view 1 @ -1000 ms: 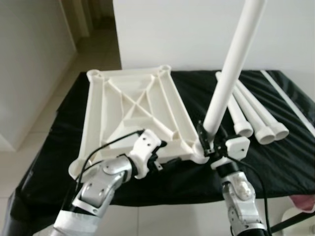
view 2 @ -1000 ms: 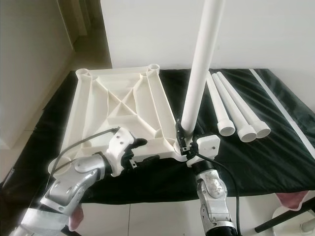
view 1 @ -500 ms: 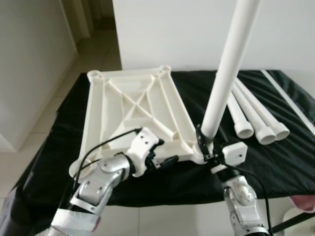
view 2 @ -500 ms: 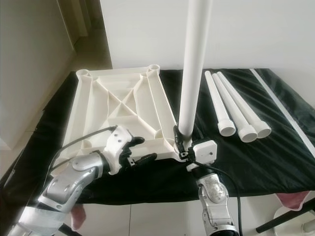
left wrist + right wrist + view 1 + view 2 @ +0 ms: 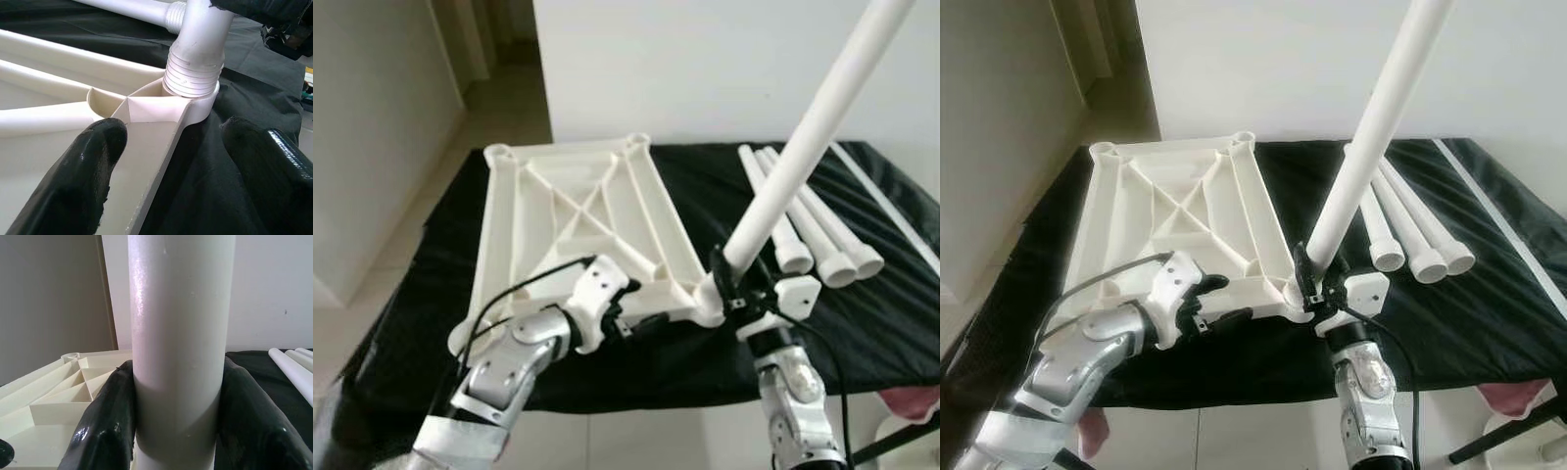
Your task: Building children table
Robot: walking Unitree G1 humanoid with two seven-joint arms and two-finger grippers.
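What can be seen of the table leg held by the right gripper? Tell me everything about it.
The table leg is a long, smooth white tube, plastic by its look, with a ribbed, threaded end. That end sits in the near right corner socket of the upturned white tabletop. The leg leans up and to the right, not upright. The right gripper clamps it just above the socket, one black finger pressed to each side.

The tilted table leg (image 5: 808, 137) runs off the picture's top edge, so its upper end is unseen.
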